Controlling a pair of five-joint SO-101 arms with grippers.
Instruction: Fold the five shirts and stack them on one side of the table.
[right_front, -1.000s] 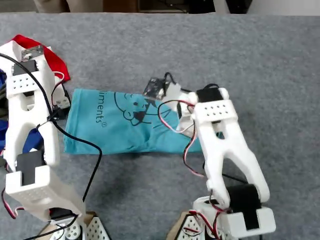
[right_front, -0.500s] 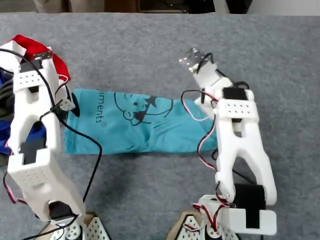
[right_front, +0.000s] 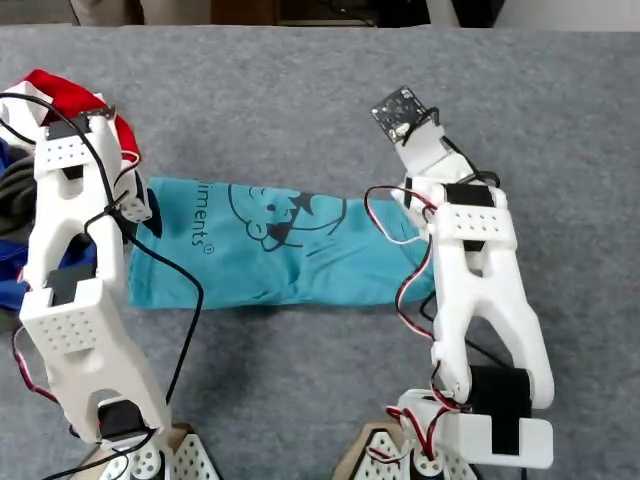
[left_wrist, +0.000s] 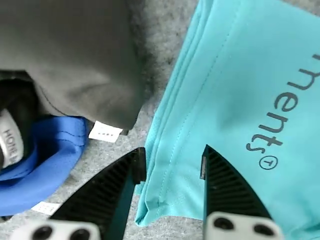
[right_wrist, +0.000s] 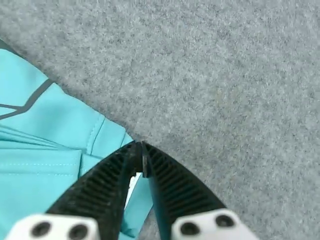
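The teal shirt is lying folded into a long strip across the middle of the grey desk, stretching from one arm to the other, with its print facing up. The left gripper is sitting right at the shirt's left end, and its jaws are standing partly open, straddling the stacked hem edges there without pinching them. At the other end, the right gripper is hanging over the shirt's corner with its jaws pressed closed together, tips right at the fabric edge; can't tell if any cloth is actually caught in them. Just beside the left end, a grey shirt, a blue shirt and a red shirt are bunching up in a pile at the desk's left edge.
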